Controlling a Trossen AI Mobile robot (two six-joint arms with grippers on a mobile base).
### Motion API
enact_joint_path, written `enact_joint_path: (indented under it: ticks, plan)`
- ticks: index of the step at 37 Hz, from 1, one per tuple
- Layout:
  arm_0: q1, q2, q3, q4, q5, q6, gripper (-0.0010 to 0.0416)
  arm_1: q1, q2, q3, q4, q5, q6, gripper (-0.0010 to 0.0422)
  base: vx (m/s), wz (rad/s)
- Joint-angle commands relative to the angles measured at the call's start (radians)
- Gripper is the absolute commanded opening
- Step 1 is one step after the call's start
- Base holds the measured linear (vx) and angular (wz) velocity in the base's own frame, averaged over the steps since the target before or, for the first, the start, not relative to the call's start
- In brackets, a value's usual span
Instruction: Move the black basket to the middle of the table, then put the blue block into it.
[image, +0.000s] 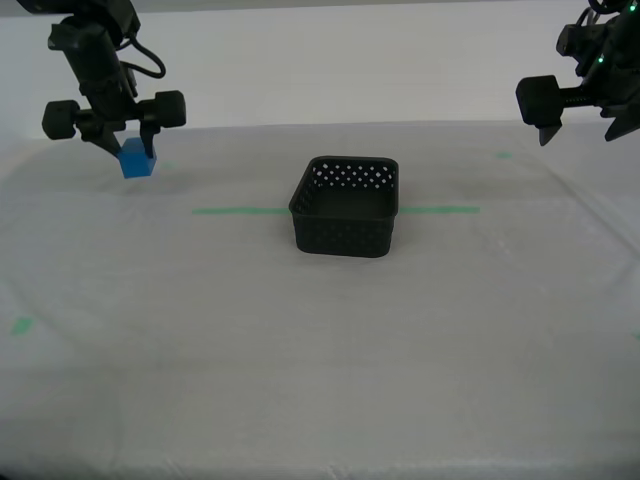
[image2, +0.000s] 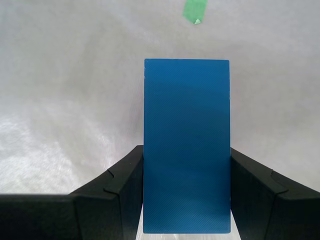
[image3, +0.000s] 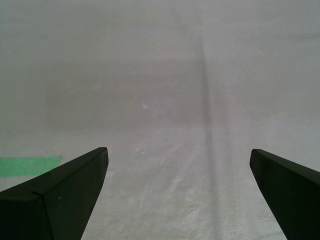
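Observation:
The black basket (image: 340, 232) stands upright on the table (image: 320, 380), about mid-width in the exterior view, across the green tape line (image: 235, 210). The blue block (image: 136, 162) is at the exterior view's far left, between the fingers of my second gripper (image: 128, 150). Up close, the blue block (image2: 186, 145) is pinched between both black fingers of my second gripper (image2: 186, 152), with cloth below it. Whether the block touches the cloth I cannot tell. My first gripper (image: 578, 132) hovers open at the exterior view's upper right, and my first gripper (image3: 178, 150) holds nothing.
Small green tape bits lie on the cloth: one beside the block (image2: 194, 10), one at the exterior view's left edge (image: 20, 325), one at the far right (image: 505, 155). A green strip (image3: 27, 166) shows by my first gripper. A cloth crease (image3: 205, 90) runs under it.

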Motion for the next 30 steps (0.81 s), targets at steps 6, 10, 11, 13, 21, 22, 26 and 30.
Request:
enact_joint_path:
  ticks: [6,10,11,13,21,22,26,30]
  plan:
    - [0.000,-0.001,0.001,0.001,-0.002,-0.001,0.0398,-0.030,-0.069,0.001,-0.079,-0.005,-0.002,-0.0001,0.000,0.000]
    - [0.000,-0.001,0.001,0.001,-0.002,-0.001,0.0398,-0.056,-0.095,0.001,-0.109,-0.005,-0.005,0.0000,0.000,0.000]
    - [0.000,-0.001,0.001,0.001,-0.002,-0.001,0.0398,-0.064,-0.101,0.000,-0.115,-0.006,-0.006,0.0000,0.000,0.000]
    - [0.000,-0.001,0.001,0.001,-0.002,-0.001,0.0399,-0.081,-0.111,0.000,-0.126,-0.009,-0.010,0.0000,0.000,0.000]
    - [0.000,-0.001,0.001,0.001,-0.001,-0.001,0.0399,-0.153,-0.140,0.001,-0.140,-0.013,-0.049,0.0000,0.000,0.000]
    - [0.000,-0.001,0.001,0.001,-0.001,-0.001,0.0399,-0.163,-0.141,0.001,-0.140,-0.013,-0.055,0.0000,0.000,0.000]
    - [0.000,-0.001,0.001,0.001,-0.002,-0.001,0.0399,-0.200,-0.141,0.001,-0.141,-0.013,-0.071,0.0000,0.000,0.000]
    - [0.000,-0.001,0.001,0.001,-0.002,-0.001,0.0399,-0.238,-0.141,0.001,-0.141,-0.013,-0.087,0.0000,0.000,0.000]
